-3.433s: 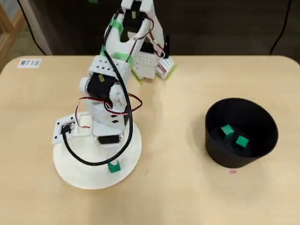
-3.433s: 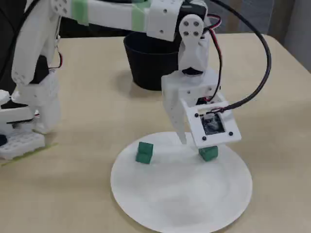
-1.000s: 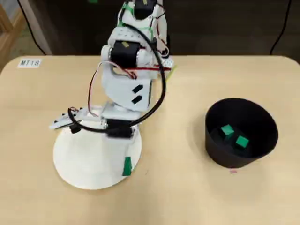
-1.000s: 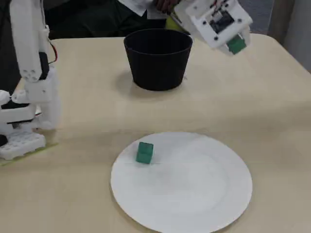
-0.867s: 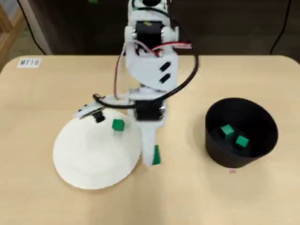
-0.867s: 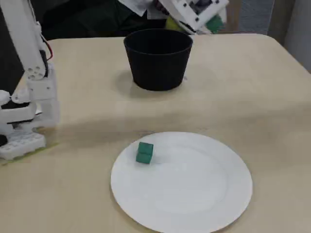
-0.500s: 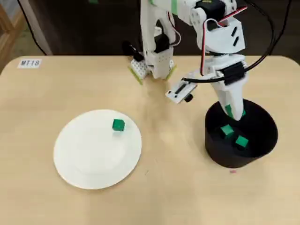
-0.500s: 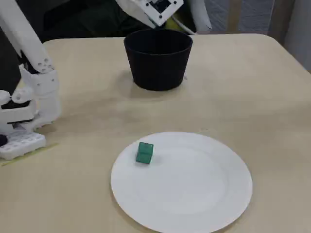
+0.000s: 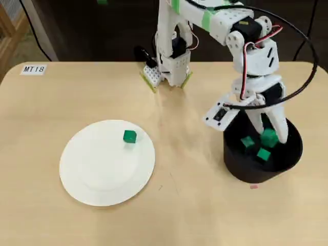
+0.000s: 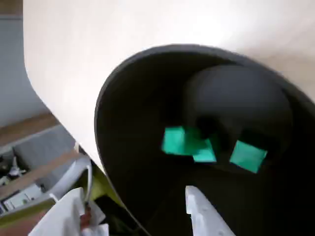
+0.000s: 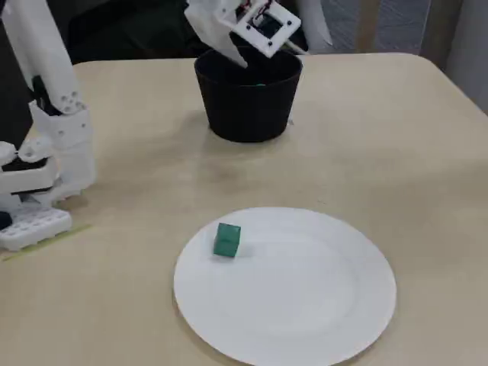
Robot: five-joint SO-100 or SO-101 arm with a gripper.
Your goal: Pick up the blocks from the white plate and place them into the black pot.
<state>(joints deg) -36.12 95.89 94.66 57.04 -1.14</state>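
End effector: white two-finger end effector (image 9: 270, 136) hangs over the mouth of the round matte black pot (image 9: 246, 171), tips pointing down inside the rim.
End effector state: jaws spread wide in the wrist view (image 10: 133, 196), with only the pot's interior between the tips; it has hold of nothing.
End effector seen from the side: in the fixed view it (image 11: 244, 49) sits at the pot's far rim, tilted, with the tips dipping behind the edge.
Black pot: stands upright on the pale wooden tabletop (image 9: 195, 205), on the right in the overhead view and at the far centre in the fixed view (image 11: 248, 103); its dark wall (image 10: 128, 123) fills most of the wrist view.
Cubes in the pot: three small bright green cubes show inside the pot in the wrist view, two overlapping (image 10: 173, 140) (image 10: 204, 152) and a third just beside them (image 10: 247, 156); one of the three, just released, is still dropping.
Plate: large round flat white plate (image 9: 72, 179) lies on the tabletop well apart from the pot, to its left in the overhead view, nearest the camera in the fixed view (image 11: 343, 305).
Cube on the plate: one small green cube (image 9: 129, 136) rests near the plate's rim, on the side toward the arm's white base (image 9: 169, 72); the fixed view shows it on the plate's left part (image 11: 226, 239).
Label: white tag reading MT18 (image 9: 34, 68) lies at the tabletop's far left corner in the overhead view.
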